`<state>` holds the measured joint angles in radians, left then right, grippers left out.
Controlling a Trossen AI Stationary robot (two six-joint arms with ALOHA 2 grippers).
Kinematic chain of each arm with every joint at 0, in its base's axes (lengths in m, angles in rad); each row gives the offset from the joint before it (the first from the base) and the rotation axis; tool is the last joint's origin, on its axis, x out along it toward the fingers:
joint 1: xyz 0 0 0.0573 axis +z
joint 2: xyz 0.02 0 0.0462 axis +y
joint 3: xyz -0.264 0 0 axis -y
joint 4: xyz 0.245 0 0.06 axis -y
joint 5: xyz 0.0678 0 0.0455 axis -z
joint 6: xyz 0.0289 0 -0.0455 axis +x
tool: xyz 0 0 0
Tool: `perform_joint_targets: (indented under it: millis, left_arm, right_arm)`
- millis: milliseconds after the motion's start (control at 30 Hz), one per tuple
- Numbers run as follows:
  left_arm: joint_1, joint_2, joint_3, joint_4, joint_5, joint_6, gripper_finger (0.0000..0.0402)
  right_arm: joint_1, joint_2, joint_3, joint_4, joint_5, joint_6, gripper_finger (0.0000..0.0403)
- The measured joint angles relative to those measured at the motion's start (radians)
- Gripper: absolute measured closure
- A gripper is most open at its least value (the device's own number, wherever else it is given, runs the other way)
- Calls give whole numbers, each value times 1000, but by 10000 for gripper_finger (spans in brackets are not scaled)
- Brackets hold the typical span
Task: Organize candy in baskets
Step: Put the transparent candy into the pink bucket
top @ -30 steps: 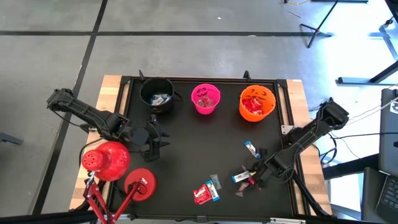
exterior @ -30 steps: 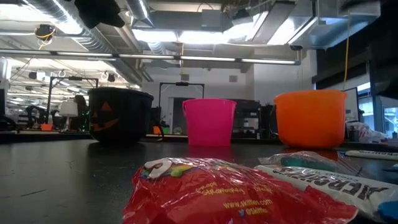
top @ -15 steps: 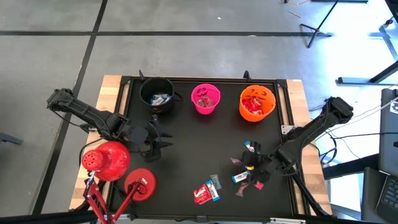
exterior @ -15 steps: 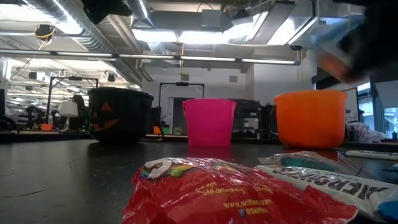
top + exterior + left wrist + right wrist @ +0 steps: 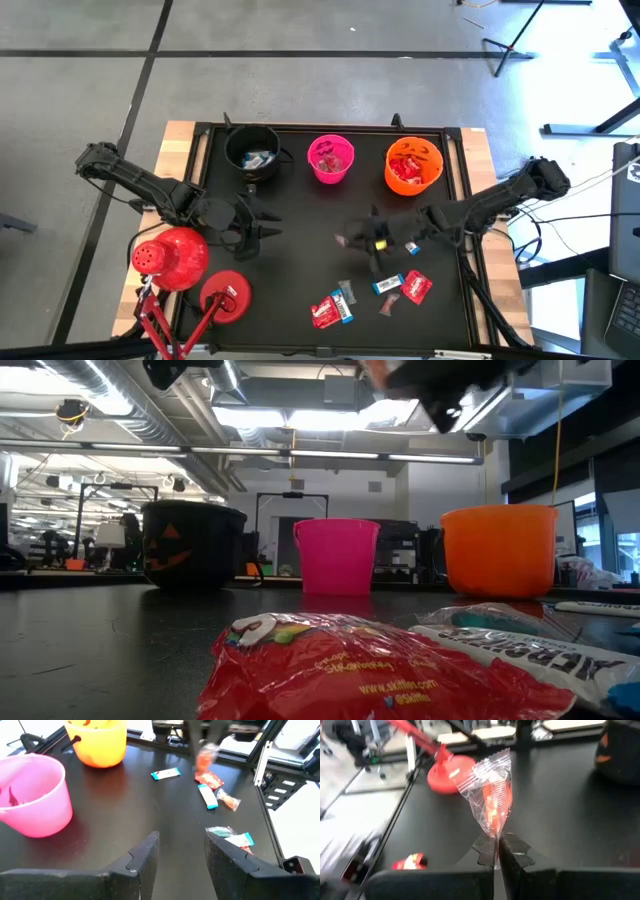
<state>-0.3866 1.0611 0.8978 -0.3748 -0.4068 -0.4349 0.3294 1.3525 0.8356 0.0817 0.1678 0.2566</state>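
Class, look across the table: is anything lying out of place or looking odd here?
Yes. Several wrapped candies lie scattered loose on the black mat's near right part, outside the three buckets. One clear-wrapped candy dangles pinched in the right gripper above the mat. Nothing looks spilled or damaged.

A red candy wrapper (image 5: 350,675) lay nearest on the dark counter (image 5: 100,650), with a white-lettered one (image 5: 520,650) touching it. Behind the red wrapper stood a black bucket (image 5: 192,545), a pink bucket (image 5: 336,555) and an orange bucket (image 5: 499,548). A blurred end effector (image 5: 440,375) hung above the gap between the pink and orange buckets.
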Motion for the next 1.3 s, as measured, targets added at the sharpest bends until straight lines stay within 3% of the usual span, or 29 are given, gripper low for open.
perform_joint_targets:
  millis: [133,533,800,1300]
  left_arm:
    - [0,0,0,34,-4,19,255]
    - [0,0,0,114,-43,53,255]
    - [0,0,0,152,-107,56,255]
    - [0,37,0,214,-128,75,255]
  right_arm:
    - [-108,5,0,76,-56,-31,392]
    - [-335,23,1,274,-82,-53,391]
    - [-429,64,1,317,-83,-49,391]
    - [-525,174,0,337,-132,2,391]
